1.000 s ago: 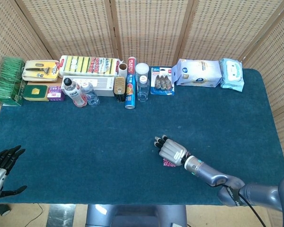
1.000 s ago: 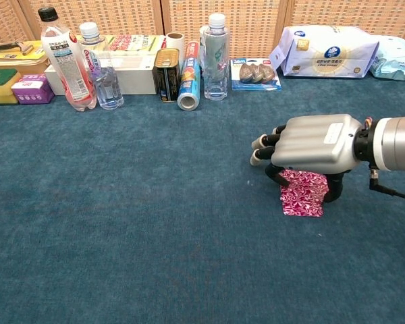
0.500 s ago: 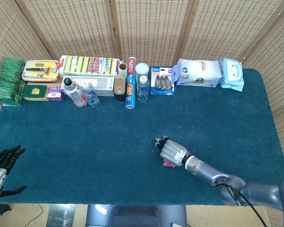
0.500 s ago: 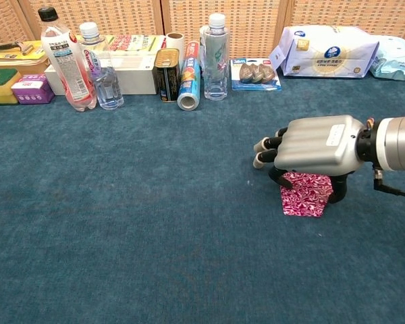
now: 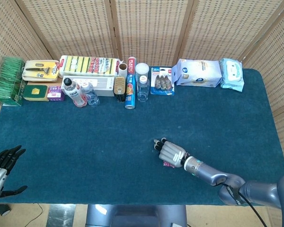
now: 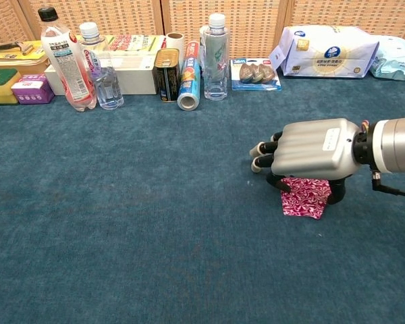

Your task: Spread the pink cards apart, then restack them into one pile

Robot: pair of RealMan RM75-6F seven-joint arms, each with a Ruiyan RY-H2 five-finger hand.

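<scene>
— Two hands on my screens. My right hand (image 6: pixel 315 148) sits palm-down over the pink cards (image 6: pixel 305 197), which lie on the blue table cover (image 6: pixel 155 236) directly beneath the palm, their near edge sticking out toward me from under it.

— Is it gripping them?

— The thumb comes down at one side of the pile and another finger at the other, touching or very nearly; the remaining fingers (image 6: pixel 262 148) are curled and point away to the left. I cannot tell whether the cards are actually pinched or just covered. From the head camera only a sliver of pink (image 5: pixel 168 164) shows under the hand (image 5: pixel 172 152).

— And the other hand?

— My left hand (image 5: pixel 3 161) hangs off the near left edge of the table, far from the cards, fingers spread, holding nothing.

— Anything close by?

— Nothing near. A row of bottles (image 6: pixel 65 59), a foil roll (image 6: pixel 189 84) and wipe packs (image 6: pixel 327 48) stands well beyond the right hand, along the far edge.
</scene>
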